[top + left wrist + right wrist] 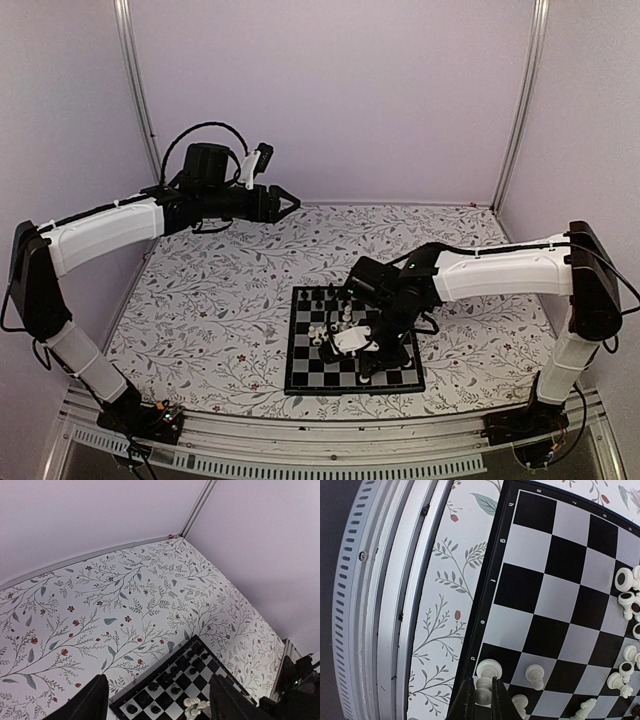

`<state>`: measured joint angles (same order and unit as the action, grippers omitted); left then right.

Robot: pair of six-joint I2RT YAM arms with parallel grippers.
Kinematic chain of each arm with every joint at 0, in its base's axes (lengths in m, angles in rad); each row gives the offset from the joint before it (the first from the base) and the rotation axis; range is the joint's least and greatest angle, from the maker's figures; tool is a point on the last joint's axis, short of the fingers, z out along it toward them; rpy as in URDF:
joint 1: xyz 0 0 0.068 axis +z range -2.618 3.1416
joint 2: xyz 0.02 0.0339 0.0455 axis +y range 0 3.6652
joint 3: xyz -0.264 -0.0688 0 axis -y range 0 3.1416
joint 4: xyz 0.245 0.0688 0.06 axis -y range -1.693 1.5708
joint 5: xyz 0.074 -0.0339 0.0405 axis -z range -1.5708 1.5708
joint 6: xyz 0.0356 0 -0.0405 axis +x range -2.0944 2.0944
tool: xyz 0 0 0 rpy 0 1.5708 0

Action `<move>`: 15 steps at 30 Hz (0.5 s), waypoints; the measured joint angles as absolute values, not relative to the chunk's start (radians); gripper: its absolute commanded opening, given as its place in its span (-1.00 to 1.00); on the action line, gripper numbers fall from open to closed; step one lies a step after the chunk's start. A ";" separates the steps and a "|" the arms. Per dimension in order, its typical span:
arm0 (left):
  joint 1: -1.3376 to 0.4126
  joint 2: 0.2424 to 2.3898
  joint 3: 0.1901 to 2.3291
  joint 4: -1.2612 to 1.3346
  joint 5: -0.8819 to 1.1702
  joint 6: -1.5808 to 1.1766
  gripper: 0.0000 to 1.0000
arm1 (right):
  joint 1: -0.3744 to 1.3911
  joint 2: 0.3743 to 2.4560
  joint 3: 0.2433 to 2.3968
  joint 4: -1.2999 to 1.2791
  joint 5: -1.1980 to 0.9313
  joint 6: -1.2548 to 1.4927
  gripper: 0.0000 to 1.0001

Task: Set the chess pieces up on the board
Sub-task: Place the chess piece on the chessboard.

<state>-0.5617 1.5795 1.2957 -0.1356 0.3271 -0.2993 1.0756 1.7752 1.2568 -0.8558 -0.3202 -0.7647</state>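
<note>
Chess pieces (624,578) are only partly in order on the board (516,587), and the one that matters now is at the board's near edge, the lettered edge that faces the metal rail (385,605). The right gripper (482,685) stands there with its fingers pointing down at the board, and its jaws are closed on a cream-white piece (488,669), pinched between the fingertips. This piece is upright: its long axis runs in line with the fingers and its round base looks toward the board, over what seems a black square of the nearest row, just beside the border. Whether the base touches the square I cannot tell. So the target lies straight under the hand, and I judge that the coming move is a short descent and then an opening of the jaws, with no turn of the wrist. Two other white pieces (535,672) stand just beside it, so the jaws have little room when they open. Toward the board's middle several more of them lie close together, some on their sides. On the board's far rows the black pieces (155,685) stand. Well beyond the board's far left corner the left gripper (160,696) hangs high, jaws apart and empty. The right arm is clearly the nearer one.
</note>
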 measured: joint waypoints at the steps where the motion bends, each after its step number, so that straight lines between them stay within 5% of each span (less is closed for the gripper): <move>1: -0.562 1.579 1.296 -0.136 0.327 -0.299 0.42 | 1.077 1.780 1.257 -0.852 -0.320 -0.765 -0.81; 15: -0.562 1.579 1.301 -0.140 0.329 -0.299 0.44 | 1.080 1.799 1.256 -0.835 -0.310 -0.764 -0.74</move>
